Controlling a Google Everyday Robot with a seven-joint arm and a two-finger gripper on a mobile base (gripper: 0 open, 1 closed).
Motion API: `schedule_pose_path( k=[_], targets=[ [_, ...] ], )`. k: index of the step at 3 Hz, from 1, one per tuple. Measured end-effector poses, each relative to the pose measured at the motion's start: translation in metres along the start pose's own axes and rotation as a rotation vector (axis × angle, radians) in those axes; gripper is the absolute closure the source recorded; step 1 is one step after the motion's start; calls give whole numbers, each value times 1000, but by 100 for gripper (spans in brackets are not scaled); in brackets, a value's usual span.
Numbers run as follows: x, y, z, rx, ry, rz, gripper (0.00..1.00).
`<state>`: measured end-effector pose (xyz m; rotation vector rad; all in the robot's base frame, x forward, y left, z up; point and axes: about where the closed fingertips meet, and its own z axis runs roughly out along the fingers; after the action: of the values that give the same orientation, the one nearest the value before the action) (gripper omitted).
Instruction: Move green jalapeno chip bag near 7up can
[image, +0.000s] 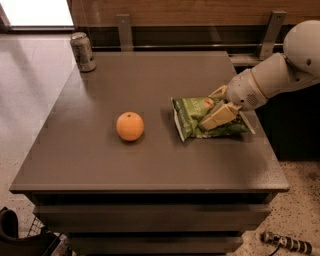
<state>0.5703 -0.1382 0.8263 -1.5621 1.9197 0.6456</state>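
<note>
The green jalapeno chip bag (189, 118) lies flat on the right side of the dark table (150, 165). My gripper (212, 108) reaches in from the right and is closing on the bag's middle, one cream finger (218, 116) lying across its top. The white arm hides part of the bag's right end. The 7up can (83, 51) stands upright at the table's far left corner, far from the bag and the gripper.
An orange ball (130, 126) sits on the table between bag and can, left of the bag. A wooden wall with metal brackets (123, 31) runs behind the table. The table's right edge is just beyond the bag.
</note>
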Motion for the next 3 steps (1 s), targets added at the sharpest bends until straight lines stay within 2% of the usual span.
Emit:
schedule_pose_path(
  k=[1, 3],
  targets=[
    [-1, 0, 0, -1, 0, 0, 98],
    [-3, 0, -3, -1, 0, 0, 100]
  ],
)
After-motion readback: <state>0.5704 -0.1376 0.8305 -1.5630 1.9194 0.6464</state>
